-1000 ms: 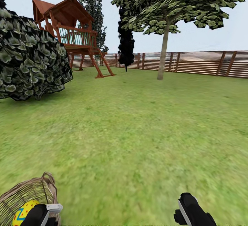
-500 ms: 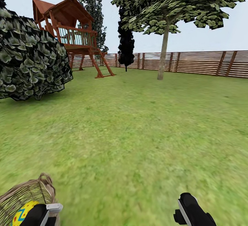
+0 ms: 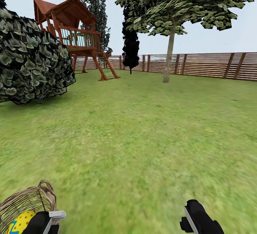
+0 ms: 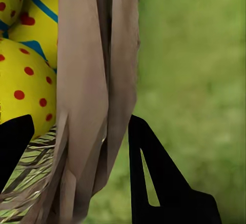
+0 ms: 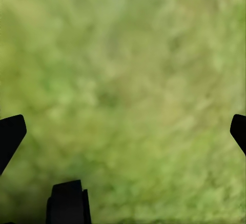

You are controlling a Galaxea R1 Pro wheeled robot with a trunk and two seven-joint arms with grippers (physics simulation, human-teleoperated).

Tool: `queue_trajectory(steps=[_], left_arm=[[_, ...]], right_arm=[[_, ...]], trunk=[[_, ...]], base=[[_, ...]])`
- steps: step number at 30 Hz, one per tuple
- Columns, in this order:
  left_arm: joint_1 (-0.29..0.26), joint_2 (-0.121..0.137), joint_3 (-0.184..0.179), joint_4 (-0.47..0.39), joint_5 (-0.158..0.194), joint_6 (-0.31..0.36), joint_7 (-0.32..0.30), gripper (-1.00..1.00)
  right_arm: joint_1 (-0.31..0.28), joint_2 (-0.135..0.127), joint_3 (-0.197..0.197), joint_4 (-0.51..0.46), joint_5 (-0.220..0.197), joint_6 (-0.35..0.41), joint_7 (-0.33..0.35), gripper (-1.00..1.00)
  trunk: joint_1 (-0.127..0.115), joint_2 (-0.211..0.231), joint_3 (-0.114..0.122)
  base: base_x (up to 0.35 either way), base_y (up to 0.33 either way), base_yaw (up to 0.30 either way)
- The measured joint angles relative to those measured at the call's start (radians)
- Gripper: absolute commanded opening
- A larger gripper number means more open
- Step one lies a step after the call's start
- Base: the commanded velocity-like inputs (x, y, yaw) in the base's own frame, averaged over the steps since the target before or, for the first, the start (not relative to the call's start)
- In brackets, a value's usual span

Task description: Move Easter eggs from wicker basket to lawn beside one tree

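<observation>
Three Easter eggs (image 4: 23, 55) are in view in the left wrist camera, all inside the wicker basket (image 3: 25, 203), so by this evidence no egg has yet been removed and the full transfer is outstanding. The basket is at the robot's near left. The tree (image 3: 170, 48) with the pale trunk stands well apart, far across the grass near the fence (image 3: 214, 64); nothing lies at its base. The left gripper (image 4: 77, 152) straddles the basket wall: one finger is inside, just beside the nearest egg, and the other is outside over the grass. Its jaws are about the wicker wall and rim; whether they press on the wall cannot be told. It grasps no egg. The right gripper (image 5: 123, 131) hangs over bare grass with jaws wide apart, holding nothing. Judged remaining: pick each egg, carry it to one tree, and set it down there.
</observation>
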Motion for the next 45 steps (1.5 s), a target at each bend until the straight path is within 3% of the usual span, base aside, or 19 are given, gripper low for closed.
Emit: queue_trajectory(steps=[3,4,19,25,35,45], left_arm=[[0.000,0.000,0.000,0.000,0.001,0.000,0.001,-1.00],[0.000,-0.001,0.000,0.000,-0.003,0.000,-0.001,-1.00],[-0.001,-0.011,-0.002,0.001,-0.028,0.001,-0.002,-1.00],[0.000,-0.011,0.001,0.002,0.017,-0.001,0.000,-1.00],[0.000,-0.011,0.001,0.002,0.012,0.000,0.001,-1.00],[0.000,-0.019,-0.002,0.002,0.008,-0.001,0.001,-1.00]], right_arm=[[0.000,0.000,0.000,0.000,-0.001,-0.008,0.002,1.00],[0.000,-0.002,-0.003,0.001,0.000,-0.050,0.004,1.00],[0.000,-0.001,-0.001,0.002,0.001,-0.052,0.001,1.00],[0.000,0.003,0.003,0.000,-0.001,-0.052,0.002,1.00],[0.000,0.015,0.003,0.001,0.000,-0.052,0.000,1.00],[0.000,0.015,0.001,0.001,-0.001,-0.052,0.002,1.00]], trunk=[[0.000,0.000,0.000],[0.000,0.000,0.000],[0.000,0.000,0.000],[-0.023,0.042,0.019],[-0.061,0.112,0.050],[-0.100,0.182,0.082]], base=[[0.000,0.000,0.000],[0.000,0.000,0.000],[0.000,0.000,0.000],[0.000,0.000,0.000],[0.000,0.000,-0.001],[0.000,0.000,-0.260]])
